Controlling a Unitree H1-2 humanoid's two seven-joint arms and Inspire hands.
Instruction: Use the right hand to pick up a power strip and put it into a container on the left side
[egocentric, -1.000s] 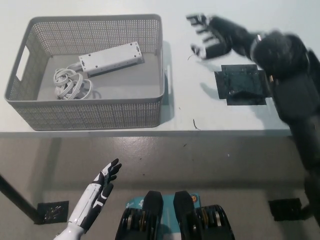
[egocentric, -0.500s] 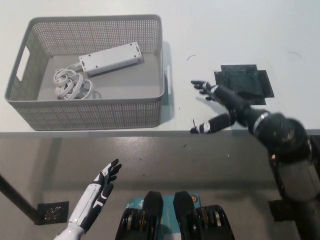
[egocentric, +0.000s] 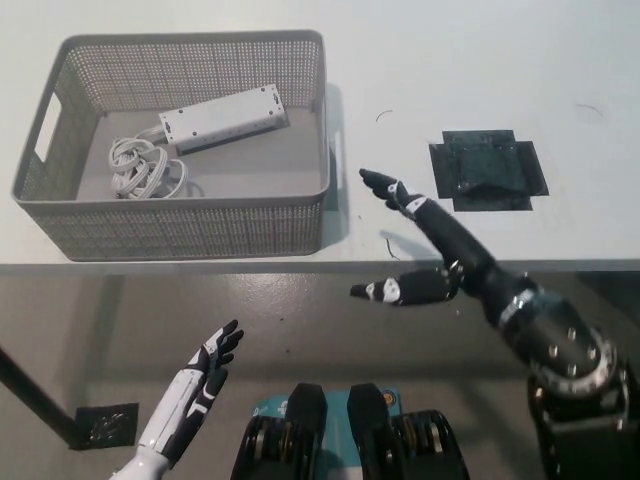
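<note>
Since the long white plastic power strip (egocentric: 222, 117) already lies inside the grey perforated plastic basket (egocentric: 180, 228), the black right hand (egocentric: 415, 250), fingers spread and empty, should clear the white counter (egocentric: 480, 60) edge smoothly; the white left hand (egocentric: 205, 375) rests open, low left.

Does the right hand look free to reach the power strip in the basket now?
Probably yes: the right hand is open at the table edge, the basket is open-topped, and the power strip lies uncovered.

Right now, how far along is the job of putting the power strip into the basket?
It looks done: the white power strip lies inside the grey basket with its coiled cable beside it. The right hand is open, holding nothing, near the table's front edge. The left hand rests open at lower left. Nothing visible is left to place.
</note>
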